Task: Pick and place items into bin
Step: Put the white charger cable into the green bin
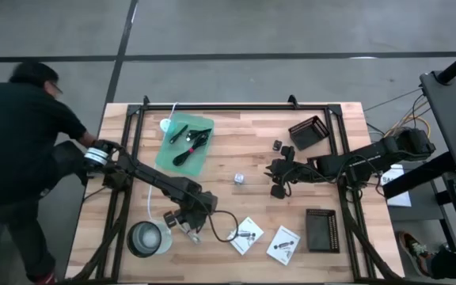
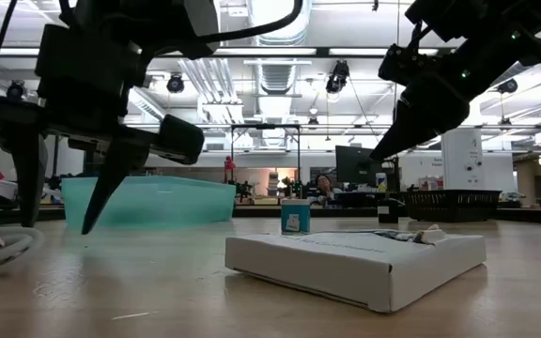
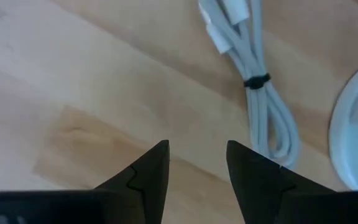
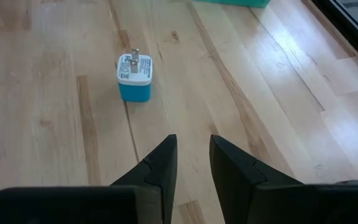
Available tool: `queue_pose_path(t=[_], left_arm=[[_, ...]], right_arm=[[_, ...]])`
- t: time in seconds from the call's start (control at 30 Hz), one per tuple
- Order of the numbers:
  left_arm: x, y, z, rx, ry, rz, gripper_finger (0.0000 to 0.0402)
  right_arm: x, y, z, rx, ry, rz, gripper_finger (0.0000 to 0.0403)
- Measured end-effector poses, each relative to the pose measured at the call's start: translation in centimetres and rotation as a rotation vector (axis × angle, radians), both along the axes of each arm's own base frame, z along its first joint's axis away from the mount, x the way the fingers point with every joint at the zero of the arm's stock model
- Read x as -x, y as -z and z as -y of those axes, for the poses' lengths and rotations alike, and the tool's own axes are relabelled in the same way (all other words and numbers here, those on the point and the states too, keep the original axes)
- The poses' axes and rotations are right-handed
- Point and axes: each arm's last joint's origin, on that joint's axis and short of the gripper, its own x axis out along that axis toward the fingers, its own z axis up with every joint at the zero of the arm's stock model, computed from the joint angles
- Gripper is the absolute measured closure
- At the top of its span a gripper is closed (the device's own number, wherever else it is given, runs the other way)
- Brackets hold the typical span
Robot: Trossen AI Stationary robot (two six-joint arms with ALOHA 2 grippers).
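The teal bin (image 1: pixel 185 143) lies at the table's far left and holds a bundled black cable and a thin black stick. The tiny cube, a blue-and-white plug (image 4: pixel 134 76), stands on the wood (image 1: pixel 239 179) mid-table. Two white printed packets (image 1: pixel 247 235) (image 1: pixel 283 244) lie flat near the near edge. A small black item sits beyond my right gripper (image 1: pixel 274 171), which hovers open with a narrow gap (image 4: pixel 193 155), right of the cube. My left gripper (image 1: pixel 184 223) hovers open (image 3: pixel 197 163) over bare wood beside the white cord (image 3: pixel 253 81).
The round silvery bowl (image 1: pixel 149 238) stands near the near-left edge, with the long white cord (image 1: pixel 150 198) beside it. Two black mesh baskets (image 1: pixel 309 132) (image 1: pixel 322 229) sit on the right side. A person in black (image 1: pixel 14 134) stands at the table's left edge.
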Motion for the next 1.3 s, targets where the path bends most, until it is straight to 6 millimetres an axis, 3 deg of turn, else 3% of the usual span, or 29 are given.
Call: queue_pose_path(t=[0.23, 0.47, 0.73, 1.03, 1.3], left_arm=[[0.3, -1.6, -0.3, -0.055, -0.027, 0.069, 0.0259], [-0.5, -3.4, 0.0, 0.002, -0.286, 0.022, 0.0259], [-1.0, -4.4, 1.5, 0.225, -0.477, -0.084, 0.0259], [-0.6, -3.4, 3.1, 0.178, -0.627, -0.114, 0.0259], [-1.4, -0.2, 3.7, 0.167, -0.643, -0.254, 0.0259]], right_arm=[[0.0, 0.0, 0.0, 0.002, -0.002, -0.001, 0.0321], [0.0, 0.0, 0.0, 0.003, -0.003, -0.002, 0.0321], [0.0, 0.0, 0.0, 0.005, -0.004, -0.003, 0.0321], [0.0, 0.0, 0.0, 0.003, -0.003, -0.002, 0.0321], [0.1, 0.1, 0.0, 0.006, -0.005, -0.012, 0.0321]])
